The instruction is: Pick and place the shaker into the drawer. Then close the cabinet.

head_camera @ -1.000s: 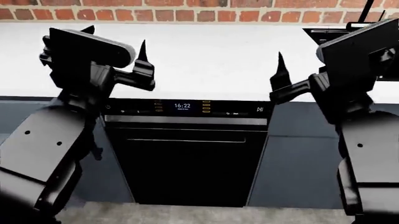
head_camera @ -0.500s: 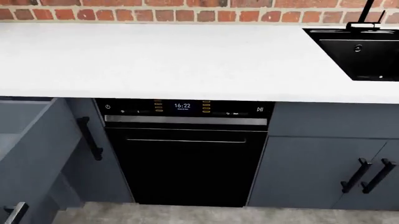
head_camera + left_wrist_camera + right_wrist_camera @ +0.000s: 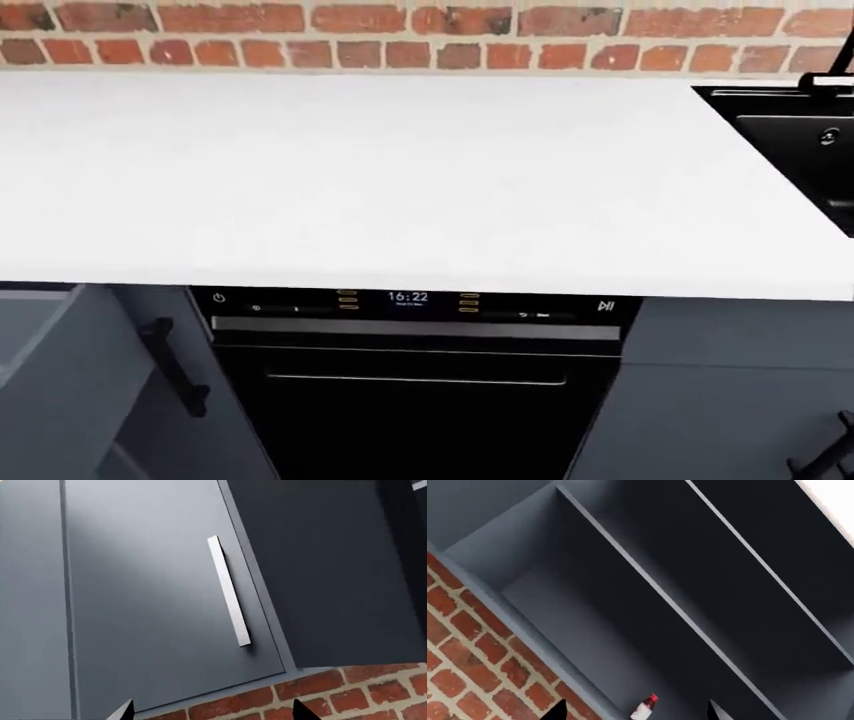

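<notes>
Looking past your right gripper [image 3: 635, 711], its tips spread apart and empty, you see the shaker [image 3: 645, 707] lying small between them on a dark grey shelf [image 3: 580, 630]. It looks light, rigid and smooth; take it across the white body below the red cap. The left gripper [image 3: 210, 712] is likewise parted and empty. The drawer [image 3: 54, 400] stands open, lower left. The appliance [image 3: 408, 298] reads 16:22.

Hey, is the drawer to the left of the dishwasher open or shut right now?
Open. In the head view the drawer front stands out past the dishwasher, and its hollow inside shows at the frame's left edge.
</notes>
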